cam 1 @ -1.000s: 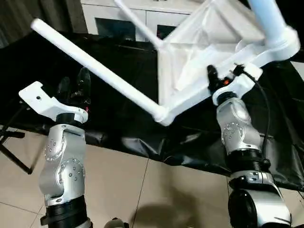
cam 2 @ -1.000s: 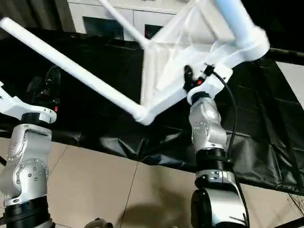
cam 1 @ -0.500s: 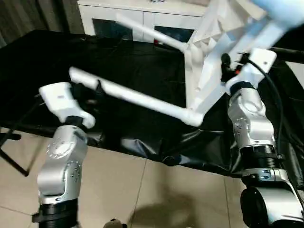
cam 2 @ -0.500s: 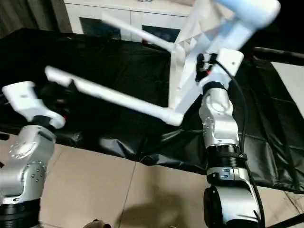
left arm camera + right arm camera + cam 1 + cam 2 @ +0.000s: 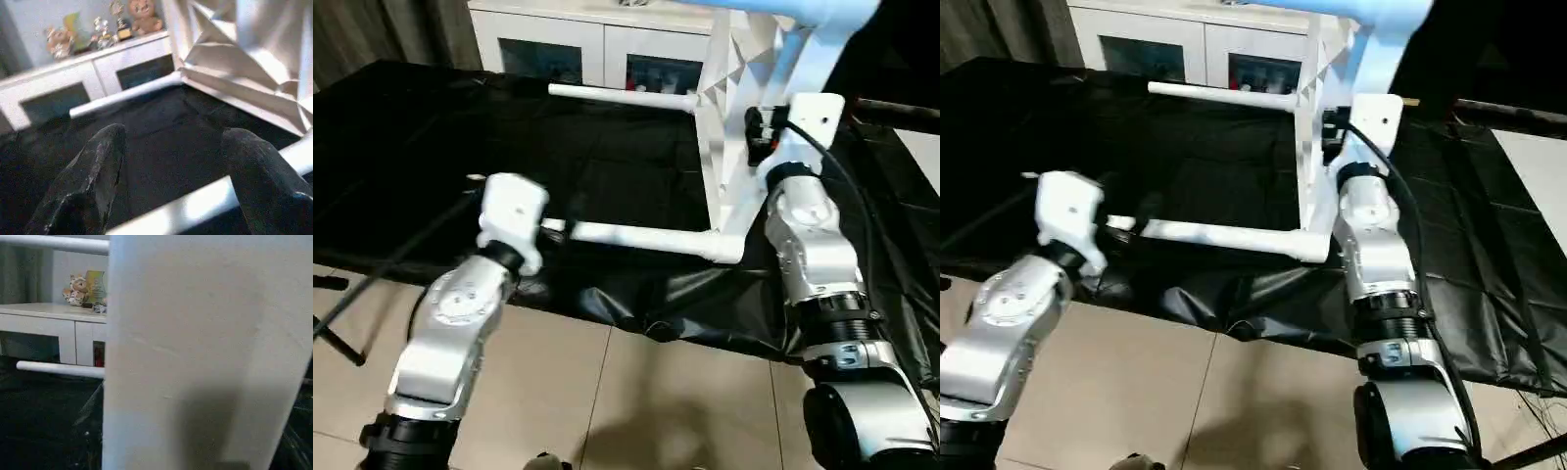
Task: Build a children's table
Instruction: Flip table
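On black sheeting, white table point(image 5: 729, 117) stands on edge; left pincer point(image 5: 171, 161) open, right's unclear.

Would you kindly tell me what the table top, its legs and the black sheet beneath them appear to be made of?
Table top: matte white moulded plastic, judging by its ribbed underside.
Legs: smooth white tubes, probably plastic too.
Black sheet: thin glossy film, likely plastic, since it creases and shines.

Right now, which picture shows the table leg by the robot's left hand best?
The left eye view: the near leg shows along its length, from the left end effector to the tabletop's corner socket. The right eye view shows much the same. The left wrist view gives a blurred stretch crossing between the black fingers. The right wrist view shows other legs.
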Available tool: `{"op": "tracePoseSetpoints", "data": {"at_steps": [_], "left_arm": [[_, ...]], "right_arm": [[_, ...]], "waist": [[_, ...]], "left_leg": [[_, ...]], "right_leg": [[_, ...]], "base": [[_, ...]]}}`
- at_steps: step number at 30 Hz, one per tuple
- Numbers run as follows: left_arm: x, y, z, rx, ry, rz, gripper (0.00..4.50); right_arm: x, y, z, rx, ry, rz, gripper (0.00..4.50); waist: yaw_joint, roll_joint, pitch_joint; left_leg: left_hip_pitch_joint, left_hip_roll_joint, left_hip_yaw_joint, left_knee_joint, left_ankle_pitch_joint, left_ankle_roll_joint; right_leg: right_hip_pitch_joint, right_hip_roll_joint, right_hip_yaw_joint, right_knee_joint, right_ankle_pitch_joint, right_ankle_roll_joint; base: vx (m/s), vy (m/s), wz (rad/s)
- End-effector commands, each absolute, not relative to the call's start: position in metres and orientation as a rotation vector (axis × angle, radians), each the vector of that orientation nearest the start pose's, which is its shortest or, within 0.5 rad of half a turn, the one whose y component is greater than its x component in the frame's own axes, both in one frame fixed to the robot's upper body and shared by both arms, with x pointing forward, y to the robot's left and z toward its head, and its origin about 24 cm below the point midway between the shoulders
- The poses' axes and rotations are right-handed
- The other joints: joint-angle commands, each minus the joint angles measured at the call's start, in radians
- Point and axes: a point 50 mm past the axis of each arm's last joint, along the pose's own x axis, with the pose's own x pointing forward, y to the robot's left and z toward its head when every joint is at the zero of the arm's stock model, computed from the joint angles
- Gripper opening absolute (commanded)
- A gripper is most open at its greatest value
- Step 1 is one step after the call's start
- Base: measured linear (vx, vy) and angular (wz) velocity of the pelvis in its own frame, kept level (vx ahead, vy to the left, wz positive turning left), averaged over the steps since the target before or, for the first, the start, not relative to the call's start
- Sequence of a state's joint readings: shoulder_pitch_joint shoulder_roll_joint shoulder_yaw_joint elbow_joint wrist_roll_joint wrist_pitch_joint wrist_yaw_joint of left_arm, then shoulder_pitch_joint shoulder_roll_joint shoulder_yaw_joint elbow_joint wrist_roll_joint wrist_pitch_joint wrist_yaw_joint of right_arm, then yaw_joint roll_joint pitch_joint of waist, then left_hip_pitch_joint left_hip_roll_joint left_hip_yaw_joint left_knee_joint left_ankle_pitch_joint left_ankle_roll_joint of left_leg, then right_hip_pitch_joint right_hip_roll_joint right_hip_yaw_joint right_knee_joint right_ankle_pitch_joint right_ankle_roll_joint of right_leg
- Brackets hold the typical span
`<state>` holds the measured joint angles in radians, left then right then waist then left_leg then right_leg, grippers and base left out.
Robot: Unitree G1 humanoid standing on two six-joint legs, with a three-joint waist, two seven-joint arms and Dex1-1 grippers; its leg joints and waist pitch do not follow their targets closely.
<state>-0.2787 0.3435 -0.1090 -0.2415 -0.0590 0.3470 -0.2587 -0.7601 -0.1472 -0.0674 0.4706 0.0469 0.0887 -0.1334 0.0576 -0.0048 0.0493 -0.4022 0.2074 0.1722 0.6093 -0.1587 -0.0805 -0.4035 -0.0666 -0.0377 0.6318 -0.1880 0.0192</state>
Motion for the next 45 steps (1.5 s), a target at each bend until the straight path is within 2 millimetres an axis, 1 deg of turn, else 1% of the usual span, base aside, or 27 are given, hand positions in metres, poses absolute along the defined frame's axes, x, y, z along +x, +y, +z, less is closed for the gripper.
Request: {"op": "tracePoseSetpoints", "data": {"at_steps": [1,3,4,7,8,10,11,14,18,19,20,21,22,23,24,25,26,27,28,30,31,36,39,40,42,44,45], "left_arm": [[0.289,0.138,0.146,0.378,-0.152,-0.444,3.53],[0.29,0.136,0.148,0.381,-0.16,-0.453,3.53],[0.291,0.135,0.149,0.384,-0.167,-0.457,3.53],[0.291,0.132,0.153,0.384,-0.179,-0.48,3.53],[0.292,0.13,0.156,0.414,-0.186,-0.514,3.53],[0.292,0.129,0.157,0.442,-0.19,-0.53,3.53],[0.293,0.129,0.162,0.464,-0.203,-0.551,3.53],[0.293,0.13,0.169,0.485,-0.22,-0.573,3.53],[0.296,0.131,0.182,0.507,-0.264,-0.576,3.53],[0.296,0.13,0.184,0.514,-0.276,-0.581,3.53],[0.295,0.13,0.185,0.526,-0.281,-0.592,3.53],[0.294,0.129,0.185,0.545,-0.281,-0.606,3.53],[0.294,0.129,0.184,0.551,-0.279,-0.608,3.53],[0.294,0.129,0.182,0.56,-0.271,-0.611,3.53],[0.295,0.129,0.179,0.577,-0.262,-0.617,3.53],[0.295,0.129,0.179,0.577,-0.262,-0.617,3.53],[0.295,0.13,0.177,0.592,-0.259,-0.619,3.53],[0.295,0.129,0.177,0.599,-0.261,-0.619,3.53],[0.296,0.129,0.177,0.601,-0.266,-0.619,3.53],[0.297,0.128,0.183,0.626,-0.304,-0.618,3.53],[0.297,0.128,0.188,0.659,-0.345,-0.621,3.53],[0.292,0.124,0.209,0.784,-0.522,-0.626,3.53],[0.288,0.124,0.235,0.874,-0.701,-0.555,3.53],[0.289,0.126,0.243,0.914,-0.736,-0.52,3.53],[0.296,0.135,0.253,1.002,-0.738,-0.426,3.53],[0.298,0.14,0.261,1.032,-0.753,-0.368,3.53],[0.3,0.145,0.269,1.059,-0.778,-0.307,3.53]], "right_arm": [[0.385,-0.146,0.154,-0.126,-0.135,-0.101,1.96],[0.386,-0.14,0.151,-0.128,-0.121,-0.085,1.96],[0.388,-0.135,0.148,-0.111,-0.11,-0.05,2.52],[0.39,-0.126,0.143,-0.069,-0.096,0.017,2.7],[0.392,-0.122,0.14,-0.048,-0.088,0.042,2.84],[0.392,-0.121,0.14,-0.042,-0.086,0.05,3.08],[0.392,-0.121,0.14,-0.031,-0.097,0.063,3.15],[0.391,-0.12,0.142,-0.012,-0.122,0.083,3.48],[0.384,-0.12,0.138,-0.033,-0.169,0.116,3.68],[0.381,-0.121,0.136,-0.04,-0.183,0.123,3.83],[0.374,-0.122,0.132,-0.051,-0.214,0.146,4.03],[0.366,-0.126,0.126,-0.073,-0.248,0.164,4.08],[0.363,-0.128,0.124,-0.08,-0.257,0.166,4.13],[0.36,-0.131,0.12,-0.088,-0.265,0.167,4.13],[0.355,-0.136,0.116,-0.089,-0.275,0.156,4.28],[0.355,-0.136,0.116,-0.089,-0.275,0.156,4.28],[0.35,-0.137,0.115,-0.067,-0.307,0.172,4.47],[0.343,-0.137,0.118,-0.054,-0.38,0.202,4.47],[0.336,-0.138,0.121,-0.101,-0.447,0.215,4.49],[0.324,-0.141,0.121,-0.179,-0.537,0.212,4.49],[0.319,-0.144,0.12,-0.194,-0.556,0.188,4.49],[0.307,-0.147,0.121,-0.218,-0.599,0.205,4.49],[0.297,-0.14,0.121,-0.265,-0.633,0.31,4.49],[0.294,-0.134,0.119,-0.273,-0.628,0.381,4.49],[0.29,-0.12,0.11,-0.321,-0.578,0.527,4.49],[0.288,-0.114,0.108,-0.332,-0.564,0.578,4.49],[0.286,-0.109,0.106,-0.327,-0.554,0.616,4.49]], "waist": [[-0.009,0.004,-0.067],[-0.012,0.006,-0.066],[-0.015,0.005,-0.065],[-0.022,0.005,-0.064],[-0.024,-0.003,-0.066],[-0.025,0.0,-0.069],[-0.025,-0.005,-0.069],[-0.025,-0.005,-0.069],[-0.022,-0.004,-0.072],[-0.021,0.0,-0.072],[-0.02,-0.001,-0.072],[-0.016,0.008,-0.071],[-0.016,0.003,-0.072],[-0.017,0.004,-0.074],[-0.017,0.012,-0.072],[-0.019,0.007,-0.07],[-0.019,0.007,-0.07],[-0.019,0.011,-0.067],[-0.017,0.016,-0.068],[-0.017,0.015,-0.067],[-0.016,0.018,-0.066],[-0.021,0.018,-0.062],[-0.02,0.018,-0.063],[-0.022,0.018,-0.062],[-0.023,0.02,-0.061],[-0.027,0.019,-0.059],[-0.027,0.019,-0.06]], "left_leg": [[0.029,0.004,0.002,-0.069,-0.267,-0.052],[0.032,0.004,0.001,-0.07,-0.288,-0.06],[0.031,0.004,0.0,-0.071,-0.303,-0.062],[0.029,0.004,-0.002,-0.072,-0.327,-0.058],[0.027,0.004,-0.002,-0.071,-0.327,-0.055],[0.027,0.005,-0.002,-0.07,-0.308,-0.049],[0.024,0.004,-0.001,-0.069,-0.288,-0.044],[0.022,0.005,0.001,-0.068,-0.253,-0.038],[0.023,0.006,0.003,-0.065,-0.211,-0.031],[0.023,0.006,0.004,-0.065,-0.205,-0.03],[0.024,0.007,0.004,-0.065,-0.202,-0.03],[0.024,0.007,0.003,-0.065,-0.2,-0.028],[0.025,0.007,0.004,-0.064,-0.203,-0.027],[0.023,0.006,0.003,-0.065,-0.201,-0.026],[0.026,0.006,0.002,-0.066,-0.213,-0.028],[0.026,0.007,0.003,-0.067,-0.241,-0.03],[0.026,0.007,0.003,-0.067,-0.241,-0.03],[0.027,0.008,0.002,-0.069,-0.289,-0.029],[0.028,0.009,0.0,-0.069,-0.296,-0.032],[0.026,0.009,-0.002,-0.072,-0.303,-0.034],[0.029,0.008,-0.001,-0.071,-0.31,-0.036],[0.028,0.006,-0.008,-0.076,-0.376,-0.031],[0.029,0.009,-0.009,-0.075,-0.389,-0.026],[0.025,0.008,-0.011,-0.077,-0.385,-0.024],[0.027,0.009,-0.012,-0.076,-0.397,-0.02],[0.02,0.006,-0.013,-0.077,-0.395,-0.021],[0.023,0.007,-0.013,-0.075,-0.402,-0.023]], "right_leg": [[0.027,-0.037,0.028,-0.076,-0.229,-0.106],[0.024,-0.038,0.029,-0.077,-0.253,-0.108],[0.024,-0.038,0.028,-0.078,-0.262,-0.11],[0.024,-0.039,0.027,-0.08,-0.273,-0.115],[0.025,-0.04,0.027,-0.08,-0.272,-0.116],[0.027,-0.041,0.027,-0.077,-0.254,-0.125],[0.03,-0.041,0.027,-0.073,-0.233,-0.131],[0.031,-0.041,0.027,-0.069,-0.194,-0.139],[0.034,-0.04,0.029,-0.063,-0.14,-0.152],[0.034,-0.04,0.029,-0.063,-0.124,-0.158],[0.035,-0.04,0.029,-0.063,-0.116,-0.158],[0.036,-0.04,0.029,-0.062,-0.098,-0.155],[0.036,-0.039,0.03,-0.063,-0.092,-0.155],[0.04,-0.038,0.03,-0.06,-0.088,-0.158],[0.037,-0.038,0.029,-0.061,-0.099,-0.166],[0.035,-0.038,0.03,-0.066,-0.127,-0.166],[0.035,-0.038,0.03,-0.066,-0.127,-0.166],[0.032,-0.04,0.031,-0.075,-0.177,-0.157],[0.032,-0.041,0.031,-0.074,-0.186,-0.154],[0.032,-0.04,0.029,-0.077,-0.206,-0.15],[0.029,-0.038,0.03,-0.078,-0.213,-0.148],[0.029,-0.037,0.029,-0.086,-0.277,-0.133],[0.028,-0.037,0.03,-0.087,-0.28,-0.13],[0.03,-0.037,0.029,-0.083,-0.274,-0.134],[0.028,-0.036,0.028,-0.084,-0.282,-0.134],[0.032,-0.038,0.028,-0.083,-0.3,-0.138],[0.028,-0.039,0.029,-0.086,-0.319,-0.139]], "base": [[0.0,0.0,0.0],[0.0,0.0,0.0],[0.0,0.0,0.0],[0.0,0.0,0.0],[0.0,0.0,0.0],[0.0,0.0,0.0],[0.0,0.0,0.0],[0.0,0.0,0.0],[0.0,0.0,0.0],[0.0,0.0,0.0],[0.0,0.0,0.0],[0.0,0.0,0.0],[0.0,0.0,0.0],[0.0,0.0,0.0],[0.0,0.0,0.0],[0.0,0.0,0.0],[0.0,0.0,0.0],[0.0,0.0,0.0],[0.0,0.0,0.0],[0.0,0.0,0.0],[0.0,0.0,0.0],[0.0,0.0,0.0],[0.0,0.0,0.0],[0.0,0.0,0.0],[0.0,0.0,0.0],[0.0,0.0,0.0],[0.0,0.0,0.0]]}}
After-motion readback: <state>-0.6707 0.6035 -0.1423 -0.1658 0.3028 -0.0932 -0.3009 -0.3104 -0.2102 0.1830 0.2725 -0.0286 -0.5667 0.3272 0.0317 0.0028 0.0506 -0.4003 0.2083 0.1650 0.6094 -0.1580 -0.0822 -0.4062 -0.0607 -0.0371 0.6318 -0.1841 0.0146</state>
